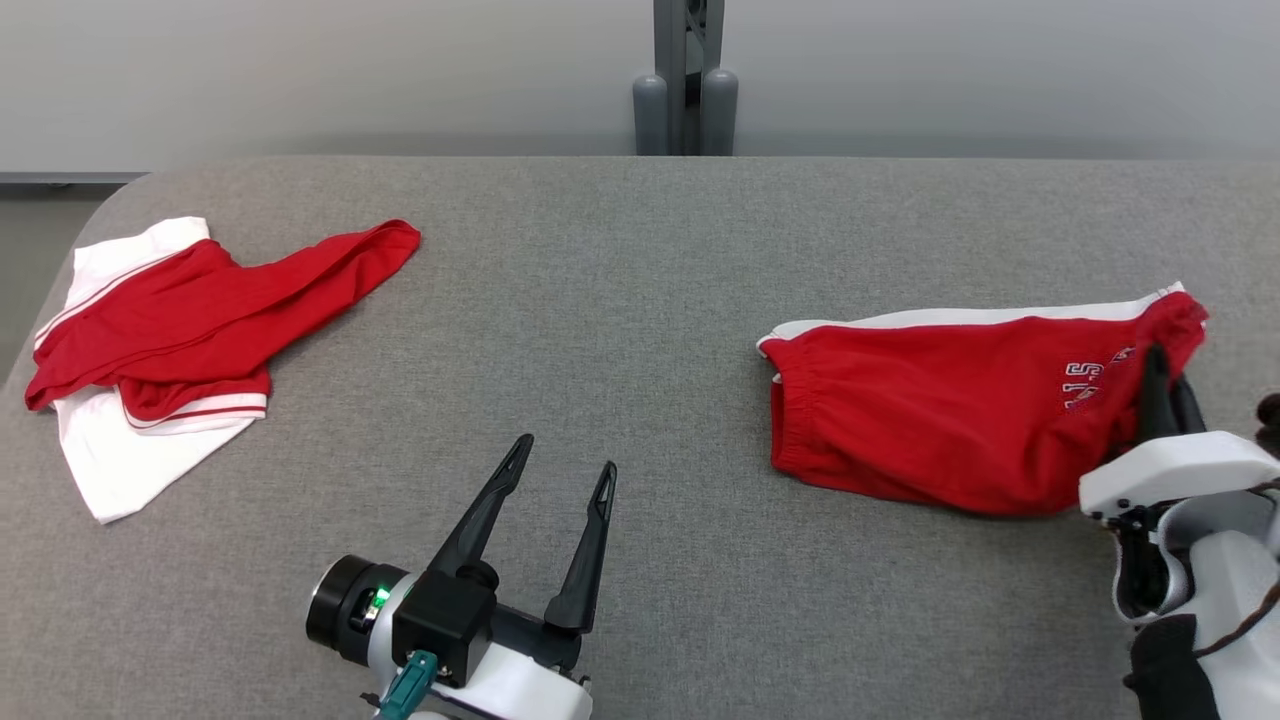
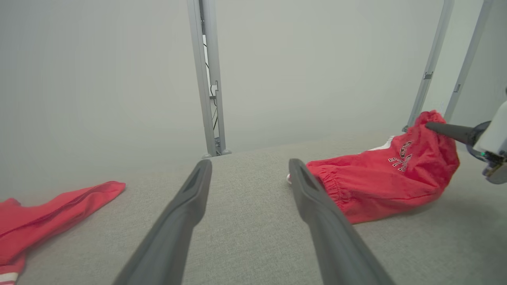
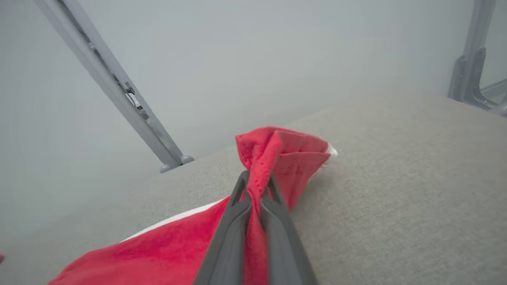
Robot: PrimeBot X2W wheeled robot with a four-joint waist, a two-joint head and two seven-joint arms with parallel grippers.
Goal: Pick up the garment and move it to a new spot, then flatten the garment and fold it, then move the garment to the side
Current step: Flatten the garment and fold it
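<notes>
The garment (image 1: pixel 950 410) is a pair of red shorts with a white side stripe and lettering, lying on the right of the grey table (image 1: pixel 650 300). My right gripper (image 1: pixel 1160 360) is shut on its right end. The right wrist view shows the red cloth (image 3: pixel 285 150) bunched and pinched between the fingers of that gripper (image 3: pixel 256 178), lifted a little off the table. My left gripper (image 1: pixel 565 455) hovers open and holding nothing over the front middle of the table, well left of the shorts. Its wrist view has the shorts (image 2: pixel 376 182) beyond its open fingers (image 2: pixel 249 164), with the right gripper (image 2: pixel 429 126) at their raised end.
A second red and white garment (image 1: pixel 170 320) lies crumpled at the table's far left, near the rounded corner. A grey metal post (image 1: pixel 685 90) stands behind the table's back edge. Bare grey table stretches between the two garments.
</notes>
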